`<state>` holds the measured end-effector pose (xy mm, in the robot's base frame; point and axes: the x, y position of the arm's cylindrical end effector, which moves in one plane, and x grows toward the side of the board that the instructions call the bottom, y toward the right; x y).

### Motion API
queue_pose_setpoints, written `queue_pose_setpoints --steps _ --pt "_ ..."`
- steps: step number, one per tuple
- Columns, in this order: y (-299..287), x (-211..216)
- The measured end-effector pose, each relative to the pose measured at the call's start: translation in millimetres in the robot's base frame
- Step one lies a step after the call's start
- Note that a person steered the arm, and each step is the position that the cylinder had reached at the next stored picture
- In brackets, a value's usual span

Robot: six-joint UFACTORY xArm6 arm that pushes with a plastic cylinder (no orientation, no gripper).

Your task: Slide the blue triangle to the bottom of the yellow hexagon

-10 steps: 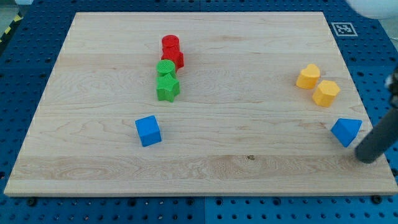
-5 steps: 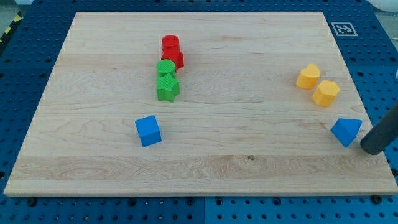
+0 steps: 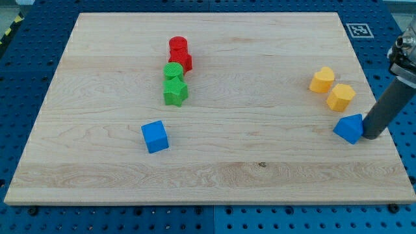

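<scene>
At the worktop's (image 3: 214,175) right edge, your tip (image 3: 370,135) touches the blue triangle's (image 3: 350,128) right side, set to push it left under the yellow hexagon (image 3: 340,97) just above; you have no hand.

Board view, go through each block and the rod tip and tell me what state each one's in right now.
blue triangle: flat on the board, just below the yellow hexagon, my tip against its right side
yellow hexagon: resting beside the other yellow block
blue cube: alone, untouched
green blocks: two, bunched together
red blocks: two, bunched together
my tip: down at the board
</scene>
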<state>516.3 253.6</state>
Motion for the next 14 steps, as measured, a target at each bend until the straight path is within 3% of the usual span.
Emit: queue_pose_setpoints --steps 2,3,5,14 --pt "-1 50" --pt "-28 49" --pt "-20 19" --pt "-30 13"
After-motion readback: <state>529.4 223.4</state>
